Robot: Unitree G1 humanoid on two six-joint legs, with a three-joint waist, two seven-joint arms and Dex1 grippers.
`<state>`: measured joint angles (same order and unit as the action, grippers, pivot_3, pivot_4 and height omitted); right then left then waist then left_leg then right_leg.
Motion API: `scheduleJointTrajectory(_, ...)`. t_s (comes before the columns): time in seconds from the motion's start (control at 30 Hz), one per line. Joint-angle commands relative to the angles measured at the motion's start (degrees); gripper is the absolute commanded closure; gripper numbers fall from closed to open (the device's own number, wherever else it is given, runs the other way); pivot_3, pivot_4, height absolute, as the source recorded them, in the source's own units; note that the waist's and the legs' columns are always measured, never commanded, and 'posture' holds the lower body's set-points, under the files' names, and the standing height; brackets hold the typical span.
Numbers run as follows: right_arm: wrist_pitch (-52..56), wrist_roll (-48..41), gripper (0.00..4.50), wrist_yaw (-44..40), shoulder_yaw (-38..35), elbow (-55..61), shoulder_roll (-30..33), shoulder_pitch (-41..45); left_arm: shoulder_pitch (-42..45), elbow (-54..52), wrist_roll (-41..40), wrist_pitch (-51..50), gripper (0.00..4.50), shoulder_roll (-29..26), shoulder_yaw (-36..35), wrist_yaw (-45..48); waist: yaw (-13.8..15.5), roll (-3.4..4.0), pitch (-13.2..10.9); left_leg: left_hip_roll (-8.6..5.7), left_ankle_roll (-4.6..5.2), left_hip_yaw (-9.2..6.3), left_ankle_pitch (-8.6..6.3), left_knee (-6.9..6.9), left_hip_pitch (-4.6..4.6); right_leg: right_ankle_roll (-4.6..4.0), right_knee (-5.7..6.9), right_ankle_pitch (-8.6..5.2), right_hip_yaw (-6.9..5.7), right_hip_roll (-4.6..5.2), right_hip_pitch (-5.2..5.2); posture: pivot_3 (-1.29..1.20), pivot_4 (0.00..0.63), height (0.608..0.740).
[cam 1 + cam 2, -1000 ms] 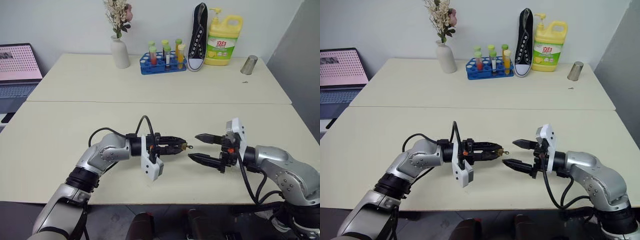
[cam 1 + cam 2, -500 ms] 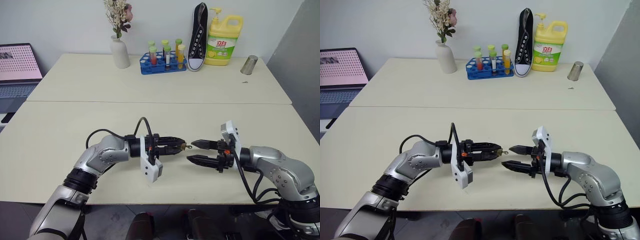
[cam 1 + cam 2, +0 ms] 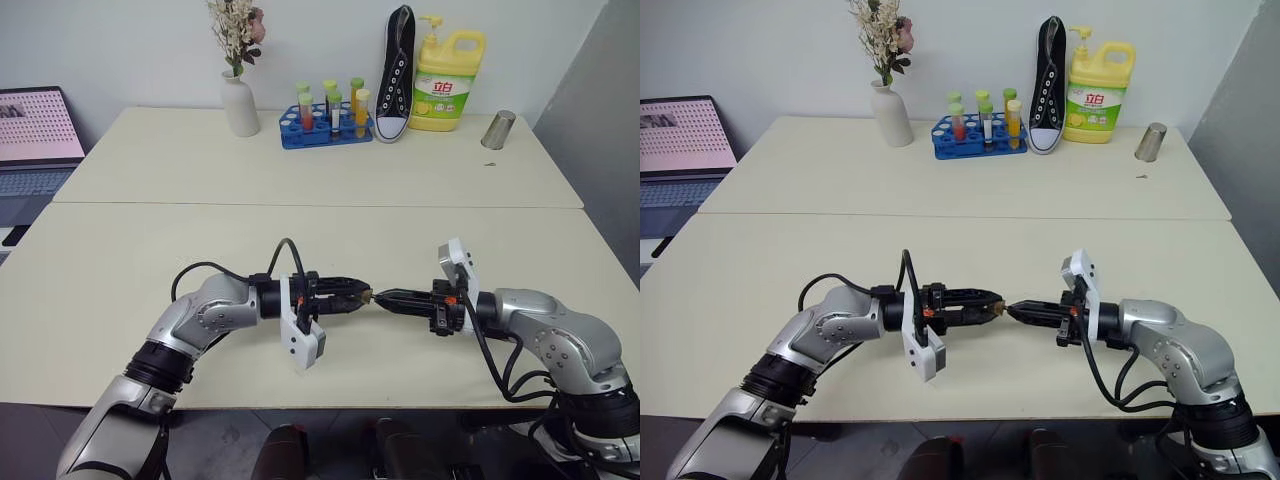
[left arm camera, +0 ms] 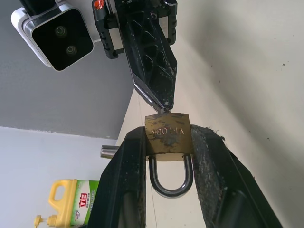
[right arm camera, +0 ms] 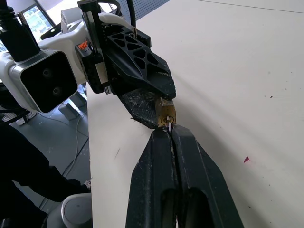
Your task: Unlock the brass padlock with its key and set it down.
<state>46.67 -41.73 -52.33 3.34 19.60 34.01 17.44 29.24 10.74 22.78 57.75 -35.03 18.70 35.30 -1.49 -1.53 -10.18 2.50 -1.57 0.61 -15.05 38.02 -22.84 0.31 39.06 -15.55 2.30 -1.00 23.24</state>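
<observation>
**Padlock pinched in left gripper, right gripper closed at its keyhole end**

The brass padlock (image 4: 167, 136) is held in the air above the near surface (image 3: 120, 270), between the two arms at mid-front. The left gripper (image 4: 167, 142) is clamped on the padlock's brass body, one finger on each side face. The padlock's long axis runs along the left gripper's fingers: the silver shackle (image 4: 171, 179) points back toward the left wrist, and the flat bottom end points out past the fingertips toward the right arm. In the head views that axis lies roughly level, left to right.

The right gripper (image 5: 169, 129) has its fingers pressed together, tips at the padlock's bottom end. A thin sliver of silver metal shows pinched between the tips, touching the brass body; too small to tell if it is the key.

At the far edge of the surface stand a vase (image 3: 239, 104), a blue tube rack (image 3: 325, 125), a black shoe (image 3: 396, 70) and a yellow bottle (image 3: 446, 78)
</observation>
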Motion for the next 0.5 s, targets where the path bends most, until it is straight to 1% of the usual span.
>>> scheduleJointTrajectory(0.03,0.34,-1.74,4.5,-1.26,-0.72,-0.04,-0.13,2.33,-0.24,-2.19,0.29,0.28,3.54,-0.5,-0.37,-1.42,0.0,0.0,0.0,0.0,0.0,0.0,0.0,0.0,0.0,0.0,0.0,0.0,0.0,0.0,0.0,0.0,0.15,0.74)
scheduleJointTrajectory(0.23,6.39,-5.23,4.5,-3.12,-1.65,-3.45,1.18,6.45,-0.4,-2.17,1.29,0.79,3.54,-0.85,-0.04,-2.27,0.0,0.0,0.0,0.01,0.0,0.01,0.0,0.0,0.01,0.0,0.01,0.0,0.01,0.01,0.0,0.0,0.15,0.74)
scheduleJointTrajectory(0.37,10.81,-6.2,4.5,-4.75,-0.65,-6.29,2.53,9.51,-0.46,-2.64,1.97,0.71,3.54,-0.86,0.18,-2.98,0.0,0.0,0.0,0.02,0.0,-0.01,0.0,0.0,0.0,-0.01,0.01,0.01,-0.01,0.05,0.0,0.0,0.15,0.74)
scheduleJointTrajectory(0.5,16.83,-7.88,4.5,-3.88,-0.75,-9.12,2.3,12.73,-0.39,-2.87,3.29,1.02,3.54,-0.99,0.14,-3.77,0.01,0.01,0.0,0.01,0.0,0.0,0.0,0.0,-0.01,-0.01,0.01,0.01,-0.01,0.05,0.01,0.0,0.15,0.74)
